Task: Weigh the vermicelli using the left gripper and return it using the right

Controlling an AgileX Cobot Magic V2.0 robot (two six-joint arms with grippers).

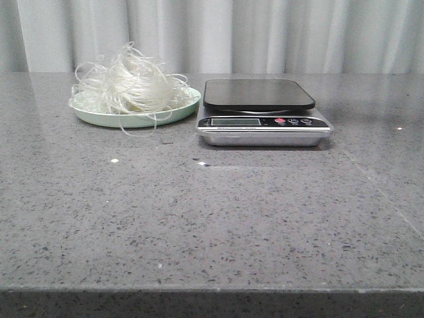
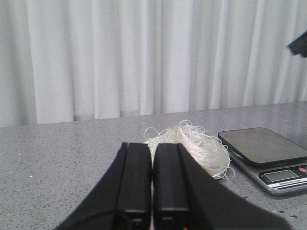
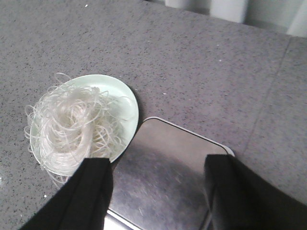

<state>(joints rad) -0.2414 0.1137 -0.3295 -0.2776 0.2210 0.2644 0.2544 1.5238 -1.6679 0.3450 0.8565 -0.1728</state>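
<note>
The vermicelli [image 1: 129,85] is a fluffy nest of thin whitish strands heaped on a pale green plate [image 1: 175,114] at the back left of the table. Beside it on the right stands a kitchen scale [image 1: 262,109] with a bare dark platform [image 1: 257,93]. Neither gripper shows in the front view. My left gripper [image 2: 152,146] is shut with nothing in it, short of the vermicelli [image 2: 201,146] and level with the table. My right gripper [image 3: 158,165] is open and empty, high above the scale platform [image 3: 168,167], with the vermicelli [image 3: 72,127] off to one side.
The grey speckled table [image 1: 212,218] ends at a front edge [image 1: 212,289]. White curtains [image 1: 218,33] hang behind the table. A dark piece of the other arm [image 2: 300,44] shows in a corner of the left wrist view.
</note>
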